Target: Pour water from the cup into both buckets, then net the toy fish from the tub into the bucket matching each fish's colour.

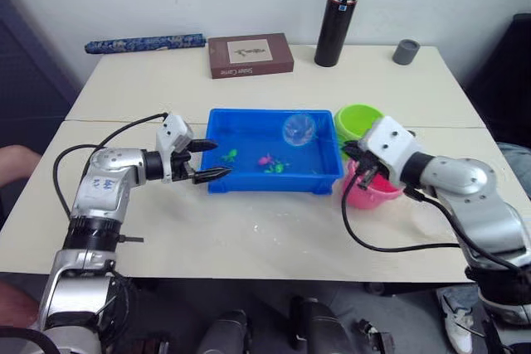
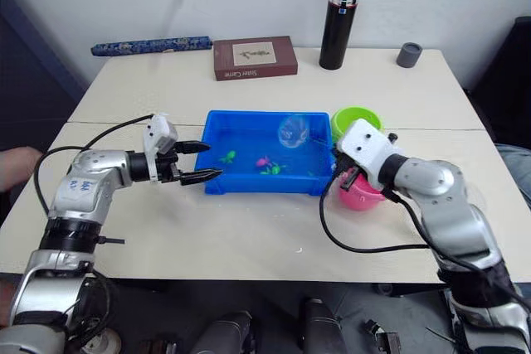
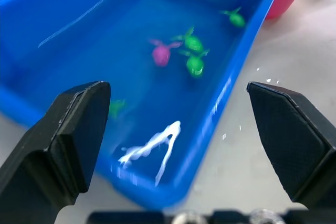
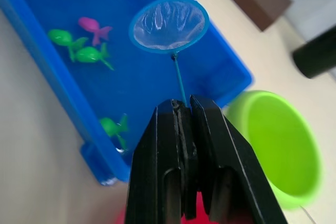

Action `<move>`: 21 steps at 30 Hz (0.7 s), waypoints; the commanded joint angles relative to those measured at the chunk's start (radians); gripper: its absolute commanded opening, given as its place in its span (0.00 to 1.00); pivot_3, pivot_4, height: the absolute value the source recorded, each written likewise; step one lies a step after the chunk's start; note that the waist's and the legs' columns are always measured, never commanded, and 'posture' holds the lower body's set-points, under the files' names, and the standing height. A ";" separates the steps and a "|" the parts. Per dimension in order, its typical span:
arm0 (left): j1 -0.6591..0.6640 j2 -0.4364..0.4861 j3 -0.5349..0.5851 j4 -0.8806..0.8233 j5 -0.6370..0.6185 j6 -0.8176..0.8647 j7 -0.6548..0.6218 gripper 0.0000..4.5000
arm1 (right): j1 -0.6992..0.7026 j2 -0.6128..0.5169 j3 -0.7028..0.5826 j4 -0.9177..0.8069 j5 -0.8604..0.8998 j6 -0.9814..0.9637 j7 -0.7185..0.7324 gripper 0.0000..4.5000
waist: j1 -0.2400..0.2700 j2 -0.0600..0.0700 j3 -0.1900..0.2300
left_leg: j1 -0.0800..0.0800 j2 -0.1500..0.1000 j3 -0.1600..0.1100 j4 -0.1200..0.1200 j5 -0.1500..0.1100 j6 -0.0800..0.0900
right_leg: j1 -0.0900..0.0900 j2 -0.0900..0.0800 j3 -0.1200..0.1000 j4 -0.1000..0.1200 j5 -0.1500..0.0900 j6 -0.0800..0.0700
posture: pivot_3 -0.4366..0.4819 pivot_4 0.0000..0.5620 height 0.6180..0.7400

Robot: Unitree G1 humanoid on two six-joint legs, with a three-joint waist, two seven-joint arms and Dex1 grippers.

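the left gripper (image 1: 212,161) hangs at the left end of the tub (image 1: 249,181), its fingers spread wide and holding nothing; the tub sits in the middle of the table (image 1: 249,238), with water in it, one pink fish (image 4: 92,25) and several green fish (image 3: 195,65) lying close together near the centre; the net (image 4: 168,24) hoop hangs above the far right part of the tub, its thin handle clamped between the closed fingers of the right gripper (image 4: 182,109); the green bucket (image 1: 358,121) stands just beside the tub's right end, and the pink bucket (image 1: 372,193) is near it, partly hidden under the right arm.
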 commanded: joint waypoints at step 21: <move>0.078 0.039 0.028 -0.235 -0.067 0.100 0.098 1.00 | -0.161 0.011 0.180 0.323 -0.205 -0.280 -0.003 0.00 | -0.009 0.000 0.000 | 0.001 0.000 0.000 0.000 0.000 0.000 | 0.000 0.001 -0.001 0.000 0.000 0.000 | 0.48 0.27 1.00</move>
